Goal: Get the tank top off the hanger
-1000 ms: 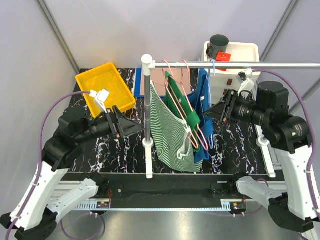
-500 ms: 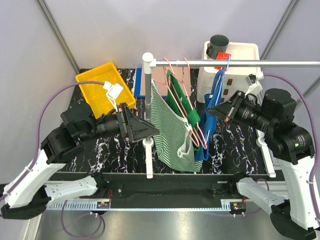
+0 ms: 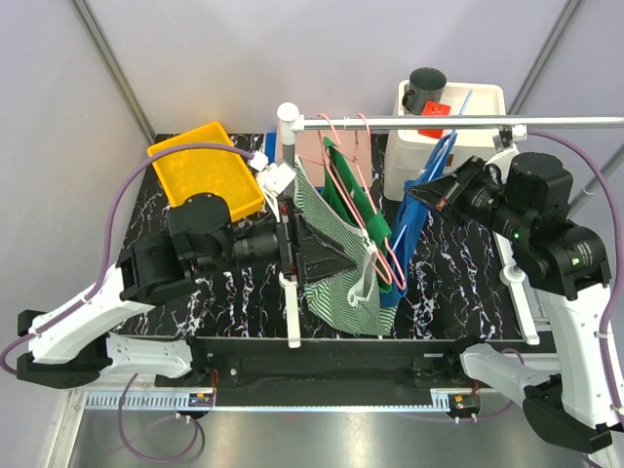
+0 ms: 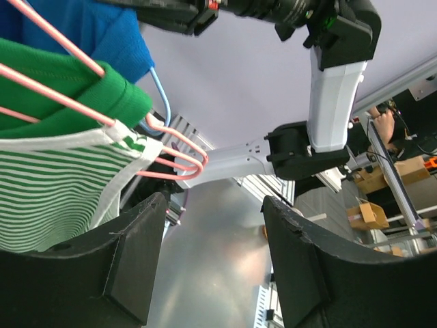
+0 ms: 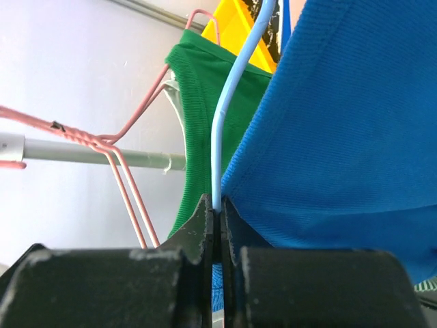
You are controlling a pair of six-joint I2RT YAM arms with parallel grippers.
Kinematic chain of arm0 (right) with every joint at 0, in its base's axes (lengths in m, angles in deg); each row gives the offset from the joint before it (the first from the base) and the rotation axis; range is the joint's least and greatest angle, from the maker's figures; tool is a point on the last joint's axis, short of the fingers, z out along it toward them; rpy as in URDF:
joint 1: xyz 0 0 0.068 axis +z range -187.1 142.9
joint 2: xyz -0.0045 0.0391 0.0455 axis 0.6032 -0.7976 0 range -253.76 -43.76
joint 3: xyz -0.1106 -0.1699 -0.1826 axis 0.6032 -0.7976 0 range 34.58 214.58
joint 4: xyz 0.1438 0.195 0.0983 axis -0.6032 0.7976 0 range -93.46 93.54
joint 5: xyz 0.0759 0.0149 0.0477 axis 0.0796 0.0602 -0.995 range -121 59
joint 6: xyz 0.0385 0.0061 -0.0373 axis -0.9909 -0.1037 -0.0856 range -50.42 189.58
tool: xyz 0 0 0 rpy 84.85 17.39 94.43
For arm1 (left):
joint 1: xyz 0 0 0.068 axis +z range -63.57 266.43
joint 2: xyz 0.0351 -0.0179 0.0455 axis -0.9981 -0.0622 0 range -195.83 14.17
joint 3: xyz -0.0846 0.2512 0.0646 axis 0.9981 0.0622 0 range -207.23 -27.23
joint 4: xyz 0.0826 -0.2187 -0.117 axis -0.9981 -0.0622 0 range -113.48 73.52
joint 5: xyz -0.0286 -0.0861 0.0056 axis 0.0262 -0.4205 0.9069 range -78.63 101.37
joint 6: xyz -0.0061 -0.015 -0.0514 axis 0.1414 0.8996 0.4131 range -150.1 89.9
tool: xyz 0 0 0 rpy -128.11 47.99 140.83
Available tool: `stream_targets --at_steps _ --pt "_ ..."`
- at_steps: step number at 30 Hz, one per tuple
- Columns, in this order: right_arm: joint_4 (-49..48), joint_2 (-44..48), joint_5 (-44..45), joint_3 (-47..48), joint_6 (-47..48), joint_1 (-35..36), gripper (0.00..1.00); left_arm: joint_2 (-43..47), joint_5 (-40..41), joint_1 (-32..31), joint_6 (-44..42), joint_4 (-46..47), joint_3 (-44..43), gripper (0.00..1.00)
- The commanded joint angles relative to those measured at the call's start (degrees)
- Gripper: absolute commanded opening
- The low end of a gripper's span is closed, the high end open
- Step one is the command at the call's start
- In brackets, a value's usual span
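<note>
A blue tank top [image 3: 409,229] hangs on a light-blue wire hanger [image 3: 450,132] at the right of the rail [image 3: 556,123]. My right gripper [image 3: 436,193] is shut on the hanger's wire [image 5: 235,82] just beside the blue cloth [image 5: 341,137], and holds it tilted so that its hook end points up past the rail. My left gripper [image 3: 346,263] is open and empty, right against the green-and-white striped top [image 3: 339,297]. In the left wrist view the striped top [image 4: 48,191] lies beside the left finger of the left gripper [image 4: 215,201].
A green top [image 3: 356,200] and the striped top hang on pink hangers [image 3: 341,132] between the rack's white post [image 3: 289,195] and the blue top. A yellow bin [image 3: 200,166] stands at the back left. A white box [image 3: 468,97] stands at the back right.
My left arm has swung right until its open gripper reaches the striped top. My right gripper has raised and tilted the blue hanger up and right, pulling the blue top with it.
</note>
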Motion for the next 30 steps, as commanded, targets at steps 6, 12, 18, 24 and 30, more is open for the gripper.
stream_targets --at_steps 6,12,18,24,30 --pt "-0.9 2.9 3.1 -1.2 -4.9 0.3 0.00 -1.5 3.5 -1.4 -4.7 2.1 -6.9 0.64" --pt "-0.5 12.9 -2.4 -11.8 -2.6 0.2 0.00 -5.1 5.1 -2.0 -9.7 1.0 -12.9 0.65" --pt "-1.8 27.0 -11.3 -20.2 1.0 0.2 0.00 -10.4 5.1 -2.9 -14.2 -0.2 -18.2 0.62" --pt "-1.7 39.2 -18.5 -23.1 3.7 0.2 0.00 -18.0 5.9 -3.8 -19.4 -1.1 -23.8 0.66" --pt "-1.4 45.4 -23.0 -23.5 1.4 0.2 0.00 -24.9 7.3 -4.4 -22.0 -2.9 -29.2 0.75"
